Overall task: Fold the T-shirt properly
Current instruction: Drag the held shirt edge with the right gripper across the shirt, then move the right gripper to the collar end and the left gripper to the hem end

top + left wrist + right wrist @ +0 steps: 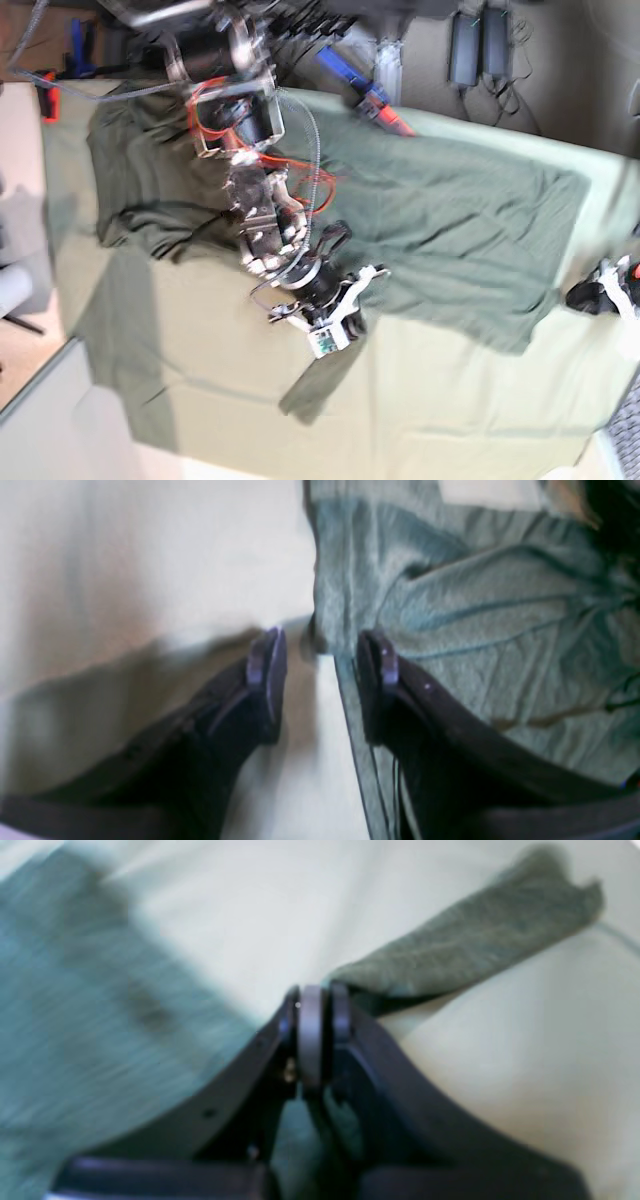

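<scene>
The T-shirt (450, 230) lies spread across the mint-green table cloth (450, 420), dark grey-green and creased. One sleeve (320, 385) sticks out toward the front. My right gripper (340, 325) is above the shirt's front edge. In the right wrist view it (312, 1000) is shut on a pinch of shirt fabric, and the sleeve (475, 945) trails away from it. My left gripper (600, 290) is at the shirt's right edge. In the left wrist view it (322, 645) is open and straddles the shirt's edge (475, 630), one finger over shirt, one over cloth (150, 555).
A blue and red tool (365, 85) lies at the table's back edge. Black power bricks and cables (470, 40) sit behind it. The right arm's body and red wiring (240, 120) hang over the shirt's left part. The table's left edge (45, 300) borders the floor.
</scene>
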`<control>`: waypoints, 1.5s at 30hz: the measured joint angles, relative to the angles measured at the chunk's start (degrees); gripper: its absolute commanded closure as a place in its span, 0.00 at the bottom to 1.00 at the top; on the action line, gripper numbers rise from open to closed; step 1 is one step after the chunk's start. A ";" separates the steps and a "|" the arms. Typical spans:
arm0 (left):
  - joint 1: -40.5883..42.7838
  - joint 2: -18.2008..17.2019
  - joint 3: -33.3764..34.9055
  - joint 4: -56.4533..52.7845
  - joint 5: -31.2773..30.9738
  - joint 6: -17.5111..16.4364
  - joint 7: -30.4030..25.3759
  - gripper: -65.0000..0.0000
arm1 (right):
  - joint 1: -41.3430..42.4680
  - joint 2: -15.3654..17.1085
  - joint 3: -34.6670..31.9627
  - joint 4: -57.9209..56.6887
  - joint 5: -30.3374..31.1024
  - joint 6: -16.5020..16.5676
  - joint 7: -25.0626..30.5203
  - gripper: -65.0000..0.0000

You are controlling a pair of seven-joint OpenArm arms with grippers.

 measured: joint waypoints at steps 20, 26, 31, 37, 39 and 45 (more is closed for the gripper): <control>-0.22 0.04 0.00 7.02 0.83 0.02 -0.24 0.58 | -12.98 2.21 -6.05 17.97 3.32 0.37 -4.90 0.42; -0.63 0.20 0.00 12.02 4.52 0.02 -2.34 0.58 | -13.05 2.16 -3.04 18.73 3.41 0.31 -5.11 0.36; -2.21 3.17 2.47 12.11 8.50 0.02 -3.74 0.47 | -13.00 2.03 6.95 22.21 3.50 0.26 -5.05 0.36; -4.61 6.88 12.37 12.09 17.18 0.11 -8.02 0.47 | -13.16 2.08 19.56 23.65 3.96 0.22 -6.67 0.36; -6.69 8.66 14.36 11.98 20.85 0.79 -9.31 0.47 | -13.49 2.89 23.17 23.67 7.17 0.22 -7.21 0.36; -14.21 15.17 18.25 4.96 24.35 2.97 -12.31 0.47 | -18.32 6.54 32.00 23.82 12.76 -0.02 -7.85 0.36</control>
